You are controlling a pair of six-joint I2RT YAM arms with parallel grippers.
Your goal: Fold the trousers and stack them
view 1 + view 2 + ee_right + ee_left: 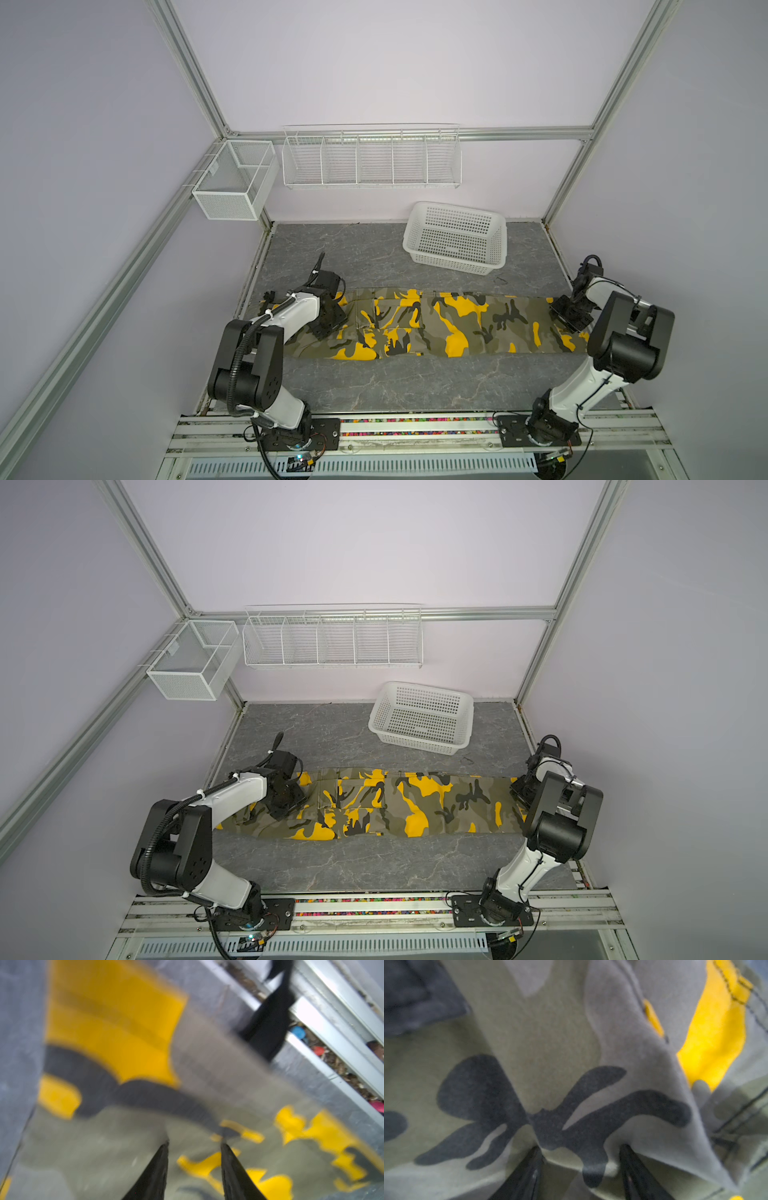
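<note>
Trousers (436,324) lying as one long strip on the table (415,386), left claw (581,1146) and right claw (194,1143) spread over opposite ends; next move, probably: pinch the cloth for the crosswise fold.

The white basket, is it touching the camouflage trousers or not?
Apart. In both top views a strip of bare grey table lies between the white basket and the far edge of the trousers.

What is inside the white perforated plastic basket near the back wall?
The white perforated plastic basket looks empty: only its holed floor shows. Its near wall hides a strip inside.
</note>
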